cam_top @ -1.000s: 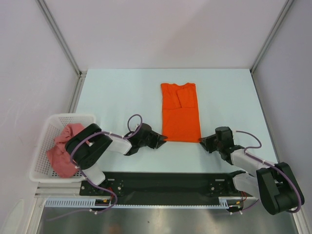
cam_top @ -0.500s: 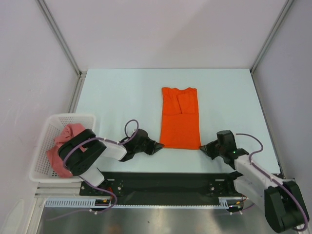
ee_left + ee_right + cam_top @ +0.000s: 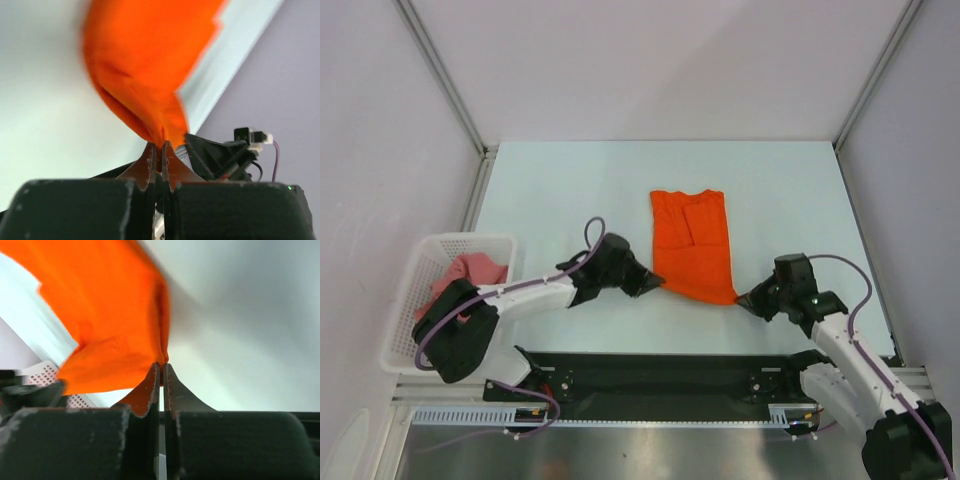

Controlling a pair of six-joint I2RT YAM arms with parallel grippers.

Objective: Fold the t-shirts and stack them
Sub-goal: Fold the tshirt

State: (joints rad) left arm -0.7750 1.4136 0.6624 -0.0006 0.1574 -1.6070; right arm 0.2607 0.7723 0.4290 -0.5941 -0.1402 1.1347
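Top view: two shirts, two grippers and one basket are seen. The orange shirt (image 3: 692,245) is spread on the pale table (image 3: 560,200), near the middle and a little to the right. It is folded into a long strip. Its long side runs from the near edge of the table toward the far edge, with the neck at the far end and the bottom hem at the near end, closest to the arms. The left gripper (image 3: 655,286) is placed at the near left corner of the hem. The right gripper (image 3: 742,300) is placed at the near right corner. Each corner is pinched, and the hem is stretched between the two grippers. The pink shirt (image 3: 470,272) is bunched up in the white basket (image 3: 405,300), which is set at the left edge of the table, well apart from the orange shirt.

Left wrist view: the left gripper (image 3: 159,147) is closed tight, with only a thin bit of orange cloth caught between its tips. The orange shirt (image 3: 145,60) is drawn to a point at the tips and spreads wider up and away from them. The picture is a little blurred. The black end of the other arm is seen to the right, close by.

Right wrist view: the right gripper (image 3: 161,365) is also closed tight on a corner of the orange shirt (image 3: 100,305). The cloth spreads up and to the left from the tips. A small piece of the white basket (image 3: 42,372) is seen low on the left, behind the cloth.
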